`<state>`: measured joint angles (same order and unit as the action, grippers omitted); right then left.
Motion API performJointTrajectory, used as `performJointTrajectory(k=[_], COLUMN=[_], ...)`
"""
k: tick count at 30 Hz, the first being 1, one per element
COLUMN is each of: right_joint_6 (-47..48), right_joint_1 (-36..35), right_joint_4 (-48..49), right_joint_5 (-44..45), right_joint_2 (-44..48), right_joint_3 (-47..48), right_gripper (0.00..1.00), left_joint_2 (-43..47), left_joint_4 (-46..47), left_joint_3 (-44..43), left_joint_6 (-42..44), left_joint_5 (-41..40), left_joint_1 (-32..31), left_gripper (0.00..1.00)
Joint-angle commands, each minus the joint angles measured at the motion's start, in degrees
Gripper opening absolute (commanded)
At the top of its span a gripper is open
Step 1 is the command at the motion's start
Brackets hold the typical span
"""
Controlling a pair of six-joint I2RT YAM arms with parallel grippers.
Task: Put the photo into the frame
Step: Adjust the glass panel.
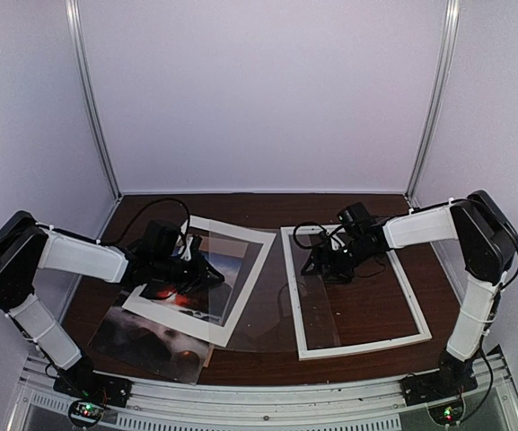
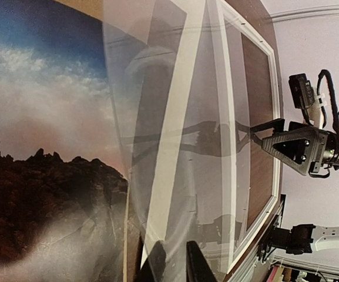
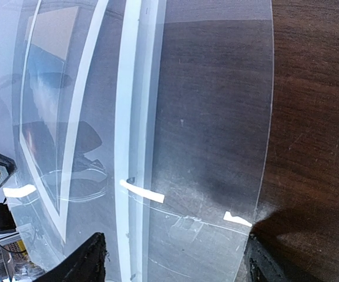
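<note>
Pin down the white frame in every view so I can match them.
Top external: the frame, right of centre.
Left wrist: its rim, upper right.
Right wrist: one white edge, upright, left of centre.
Shared landmark: the clear sheet overlapping one side of it.

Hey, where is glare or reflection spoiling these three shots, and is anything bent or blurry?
Left wrist: the clear sheet carries dark reflections and hazes the frame behind it; straight edges bow; the photo looks soft up close. Right wrist: bright glints on the sheet, while the grain of the table is sharp. Top external: even violet-tinted light, faint shadows.
</note>
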<state>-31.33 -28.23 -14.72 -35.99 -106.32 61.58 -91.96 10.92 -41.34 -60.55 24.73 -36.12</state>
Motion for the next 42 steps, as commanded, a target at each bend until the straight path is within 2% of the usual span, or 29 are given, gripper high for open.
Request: performJointTrajectory(k=[1,10,21,27,31,36,42], right_joint_6=[0.6,0.3,0.9,4.0,7.3,12.0,17.6], right_joint_1=[-0.6,-1.3,-1.5,-0.3,3.4,12.4,22.7], right_joint_4=[-0.1,0.7,0.0,-5.7,-11.8,-18.8,-24.4], right_joint_5=[0.7,0.0,0.3,3.9,9.4,15.0,21.2], right_joint_2=[-1.3,-1.4,-1.3,2.1,8.3,15.4,17.0], right_joint_3=[0.4,0.1,0.3,1.7,1.7,0.6,0.0], right_gripper=[0.8,0.79,0.78,0.8,0.83,0.84,0.83], left_joint_2=[-1.7,-3.2,-3.0,-0.7,2.8,7.8,12.7], left_joint_4=[0.6,2.0,2.0,1.7,1.5,-1.5,-9.0], left_joint_3=[-2.4,-3.7,-3.8,-3.1,-2.9,-5.6,-11.8], left_joint_6=[0.7,-0.6,-1.1,-1.0,-0.1,2.6,7.6], left_joint_5=[1.8,2.8,3.3,3.0,2.8,3.5,3.7], left_joint_1=[-0.3,-0.2,-0.3,-0.3,-0.3,-0.3,-0.3], left_gripper=[0.13,0.13,0.0,0.0,0.0,0.0,0.0])
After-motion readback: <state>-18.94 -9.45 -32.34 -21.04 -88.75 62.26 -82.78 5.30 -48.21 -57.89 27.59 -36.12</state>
